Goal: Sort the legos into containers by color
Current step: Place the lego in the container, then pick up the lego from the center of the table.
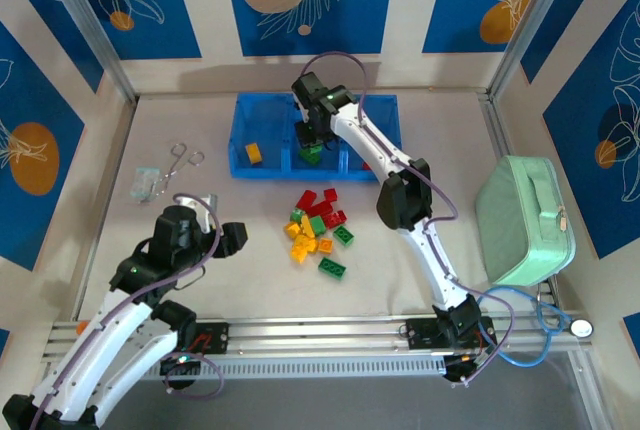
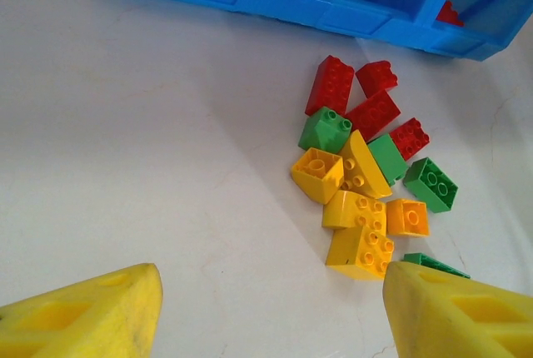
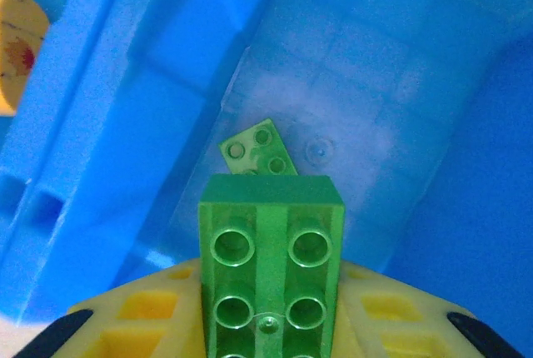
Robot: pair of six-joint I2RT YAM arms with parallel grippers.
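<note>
Over the middle compartment of the translucent blue plastic tray [image 1: 270,170] | we see right jaws pinching a glossy green studded brick [image 3: 271,266] | left jaws spread, empty, above smooth desk [image 2: 125,125] near loose bricks [image 2: 366,175]

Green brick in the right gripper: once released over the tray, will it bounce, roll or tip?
Probably stiff and light: the green brick in the right gripper looks like moulded plastic, so it may bounce a little on the hard compartment floor. Rolling seems unlikely given its flat, boxy faces; it could land tilted on the loose green piece lying there.
</note>
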